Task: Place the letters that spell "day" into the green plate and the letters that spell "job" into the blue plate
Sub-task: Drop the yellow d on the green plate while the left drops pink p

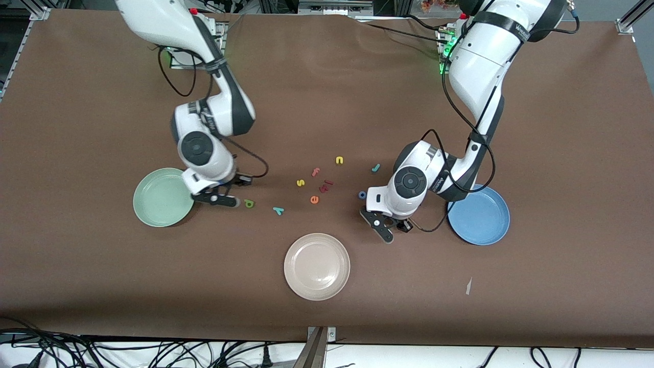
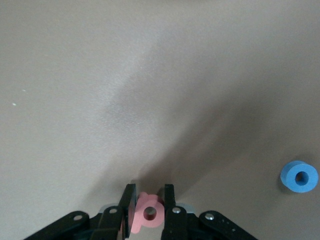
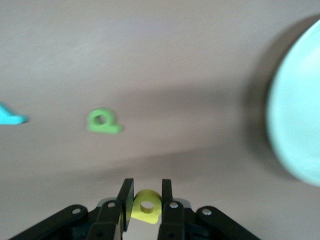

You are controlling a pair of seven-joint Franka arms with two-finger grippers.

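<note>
We carry level toward the green plate at lower left and the blue plate at lower right, right hand pinching the yellow "a", left hand pinching the red "b".

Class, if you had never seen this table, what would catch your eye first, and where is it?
Three round plates ring a scatter of tiny toy letters: the pale green plate toward the right arm's end, the medium-blue plate toward the left arm's end, the beige plate nearest the front camera. The right tool grips a small yellow letter beside the green plate; the left tool pinches a pinkish-red letter.
</note>
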